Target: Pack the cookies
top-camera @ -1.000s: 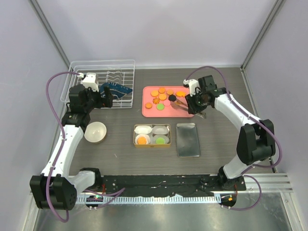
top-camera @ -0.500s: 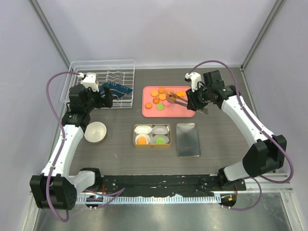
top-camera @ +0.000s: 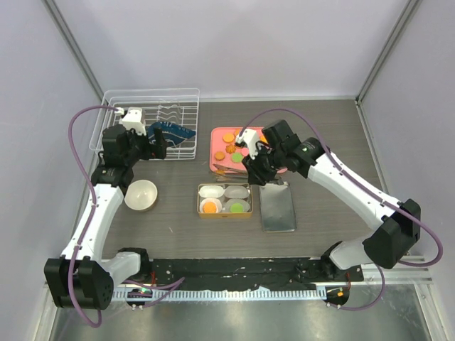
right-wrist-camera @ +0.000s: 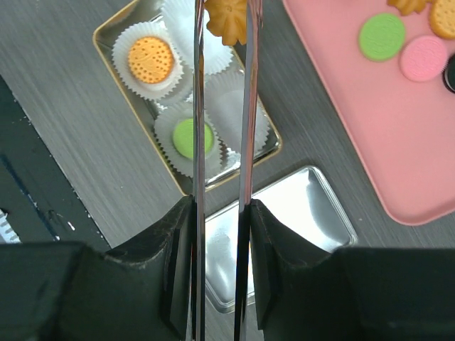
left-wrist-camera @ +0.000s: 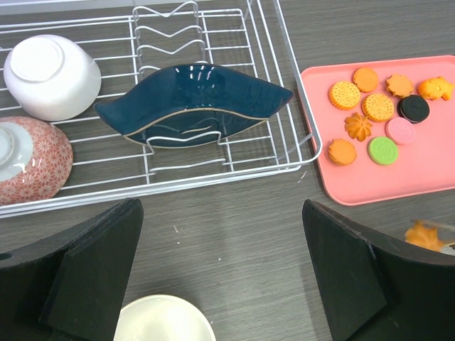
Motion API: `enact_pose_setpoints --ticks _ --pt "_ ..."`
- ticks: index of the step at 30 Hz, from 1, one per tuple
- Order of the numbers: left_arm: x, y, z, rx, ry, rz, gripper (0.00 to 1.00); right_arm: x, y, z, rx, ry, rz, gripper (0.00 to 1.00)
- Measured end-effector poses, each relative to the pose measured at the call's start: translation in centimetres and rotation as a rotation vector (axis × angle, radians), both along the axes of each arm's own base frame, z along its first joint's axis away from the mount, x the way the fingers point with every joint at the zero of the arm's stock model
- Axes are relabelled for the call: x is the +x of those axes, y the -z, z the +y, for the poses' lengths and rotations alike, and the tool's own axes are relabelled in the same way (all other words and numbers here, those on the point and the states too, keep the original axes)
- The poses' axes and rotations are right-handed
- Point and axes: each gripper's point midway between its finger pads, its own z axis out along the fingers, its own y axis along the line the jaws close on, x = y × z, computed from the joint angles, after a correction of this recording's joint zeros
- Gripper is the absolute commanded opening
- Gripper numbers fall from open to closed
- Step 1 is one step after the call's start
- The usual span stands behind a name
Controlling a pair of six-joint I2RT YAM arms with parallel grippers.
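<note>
My right gripper [right-wrist-camera: 222, 213] is shut on metal tongs [right-wrist-camera: 244, 106], and the tong tips pinch an orange flower-shaped cookie [right-wrist-camera: 229, 20]. In the right wrist view that cookie hangs over the gold tin [right-wrist-camera: 106, 35], above its white paper cups. One cup holds an orange cookie [right-wrist-camera: 151, 59], another a green one [right-wrist-camera: 192, 137]. From above, the right gripper [top-camera: 256, 165] sits at the pink tray's front edge, just behind the tin [top-camera: 200, 200]. More cookies [left-wrist-camera: 379, 106] lie on the pink tray [left-wrist-camera: 398, 181]. My left gripper [left-wrist-camera: 224, 277] is open and holds nothing, near the dish rack.
The tin's silver lid [top-camera: 278, 207] lies right of the tin. A white wire dish rack [top-camera: 151, 124] at the back left holds a blue dish [left-wrist-camera: 192, 103] and two bowls. A cream bowl [top-camera: 141, 195] sits on the table below the left gripper.
My right arm has swung left off the pink tray towards the tin, carrying the tongs with the orange cookie. The left arm has not moved.
</note>
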Motion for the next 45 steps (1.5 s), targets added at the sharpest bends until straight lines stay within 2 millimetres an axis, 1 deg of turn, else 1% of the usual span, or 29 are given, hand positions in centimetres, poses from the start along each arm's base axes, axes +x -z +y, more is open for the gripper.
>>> enact_pose_setpoints --ticks 6,13,25,37,45 --pt "0.0 0.0 0.0 0.000 0.000 0.000 1.00 -1.9 0.4 2.0 -0.013 -0.080 0.003 0.27" --pt "0.0 0.0 0.0 0.000 0.000 0.000 1.00 -2.6 1.6 3.1 -0.041 -0.117 0.026 0.27" --pt "0.0 0.0 0.0 0.003 0.001 -0.001 1.00 -2.8 3.3 3.3 -0.075 -0.129 0.052 0.27" --pt "0.0 0.0 0.0 0.003 0.001 -0.001 1.00 -2.7 4.0 3.5 -0.092 -0.143 0.050 0.28" --pt "0.0 0.0 0.0 0.003 0.001 -0.001 1.00 -2.6 4.5 3.7 -0.102 -0.144 0.058 0.34"
